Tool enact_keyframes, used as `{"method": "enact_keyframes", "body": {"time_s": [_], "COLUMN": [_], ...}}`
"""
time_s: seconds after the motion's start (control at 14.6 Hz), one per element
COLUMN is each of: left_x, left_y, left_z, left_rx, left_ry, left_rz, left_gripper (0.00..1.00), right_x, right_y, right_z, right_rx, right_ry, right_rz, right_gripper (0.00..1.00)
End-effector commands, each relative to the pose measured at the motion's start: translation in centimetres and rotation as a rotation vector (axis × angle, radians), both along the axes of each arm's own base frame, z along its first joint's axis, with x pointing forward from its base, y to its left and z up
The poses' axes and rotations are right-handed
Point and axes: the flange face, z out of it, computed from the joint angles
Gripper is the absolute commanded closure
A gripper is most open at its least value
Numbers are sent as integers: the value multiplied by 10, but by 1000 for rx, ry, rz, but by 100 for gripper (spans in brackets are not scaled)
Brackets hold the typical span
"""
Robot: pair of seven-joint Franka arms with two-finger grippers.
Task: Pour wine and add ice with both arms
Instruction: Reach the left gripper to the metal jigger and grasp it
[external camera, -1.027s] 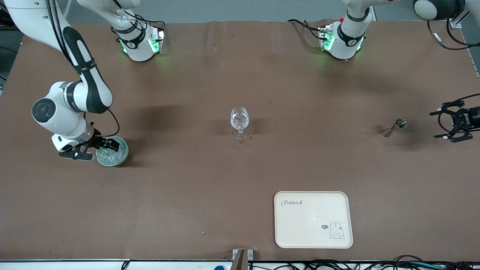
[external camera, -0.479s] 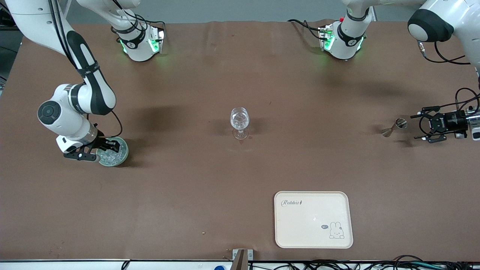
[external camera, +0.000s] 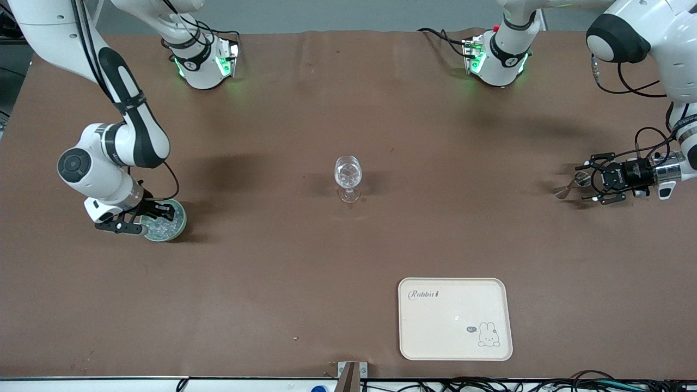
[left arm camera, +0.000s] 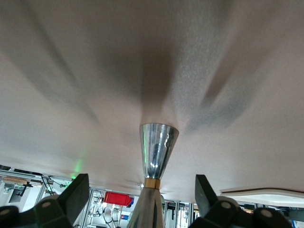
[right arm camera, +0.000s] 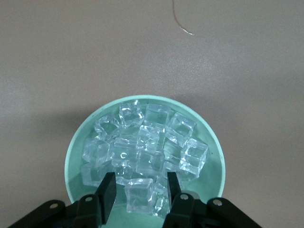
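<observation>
A: Right pincer (right arm camera: 140,190)?
B: Fingers apart, straddling one cube of ice (right arm camera: 145,152) in green bowl (external camera: 163,220), right arm's end of tabletop (external camera: 272,272).
A: Left pincer (left arm camera: 142,199)?
B: Wide open, either side of steel jigger (left arm camera: 156,147); nothing gripped.

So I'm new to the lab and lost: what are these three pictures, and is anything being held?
Two white robot arms work at a brown table. One picture looks down from across the table; the other two come from cameras on each arm's wrist. The right hand is over a green bowl of ice, fingers open around one cube, not lifting it. The left hand is open around a metal measuring cup standing on the table, not yet gripping. A wine glass stands mid-table; a cream tray lies nearer the camera.
</observation>
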Motion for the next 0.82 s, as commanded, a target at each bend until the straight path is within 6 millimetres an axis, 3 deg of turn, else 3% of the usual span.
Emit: {"method": "enact_keyframes", "body": {"time_s": [0.0,0.34,0.41,0.48,0.75], "left_x": [-5,-1,0,0,-9], "left_y": [-5,-13,-16,-18,-17], "left_z": [1,-3,-4,-3,-6], "left_rx": [-20,-38,-46,-56,-71], "left_ry": [-21,-78,-90,-126,-158], "left_rz": [25,-3,10,-12,-15], "left_gripper": [9,14,19,32,33], "right_x": [-4,-5,-5,-5,-5], "right_y": [2,2,2,2,2], "right_z": [-2,-4,-4,-5,-5], "right_rx": [-3,-3,-3,-2,-2], "right_ry": [-2,4,6,9,10], "right_rz": [15,15,15,15,15], "right_gripper": [48,49,50,51,54]}}
